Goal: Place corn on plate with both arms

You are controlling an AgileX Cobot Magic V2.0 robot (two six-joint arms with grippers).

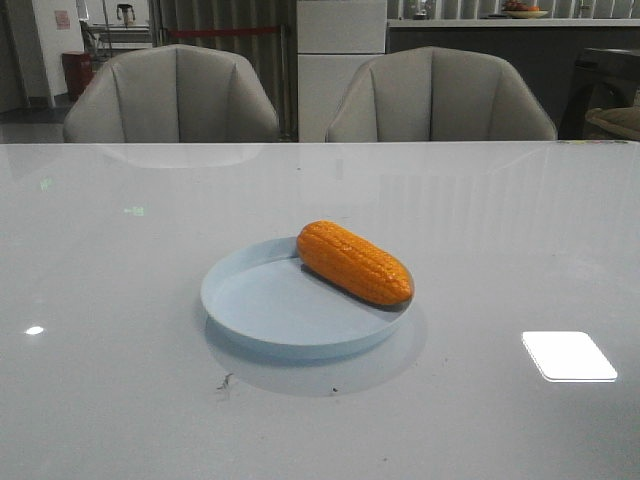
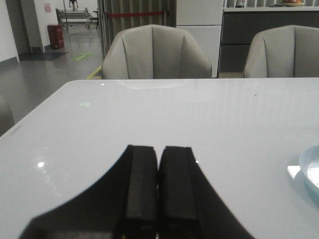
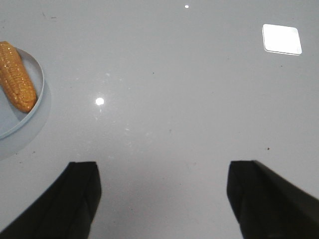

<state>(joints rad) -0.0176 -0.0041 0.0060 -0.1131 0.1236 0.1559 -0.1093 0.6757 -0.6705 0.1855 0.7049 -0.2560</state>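
1. The corn (image 1: 354,262) lies on the plate (image 1: 262,308), on its far right part, slanting from far left to near right, with its near-right end resting over the rim.
2. The plate sits near the middle of the tabletop (image 1: 120,300), a little toward the near side.
3. My left gripper (image 2: 158,191) has its two fingers (image 2: 141,189) pressed together with nothing between them (only a thin seam shows). It hangs over bare tabletop, and the plate (image 2: 310,174) shows just at the edge of that wrist view, well apart from the fingers.
4. My right gripper (image 3: 162,199) is spread wide, one finger (image 3: 75,199) on each side of its view and only bare tabletop between them; it holds nothing.
5. From the right wrist view the corn (image 3: 17,76) and the plate rim (image 3: 39,94) sit off to one side, well away from both fingers.
6. Neither arm shows in the front view.
7. Two grey chairs (image 1: 172,95) stand at the far edge of the tabletop, side by side.
8. A bright rectangular light reflection (image 1: 568,356) lies on the tabletop to the near right of the plate.
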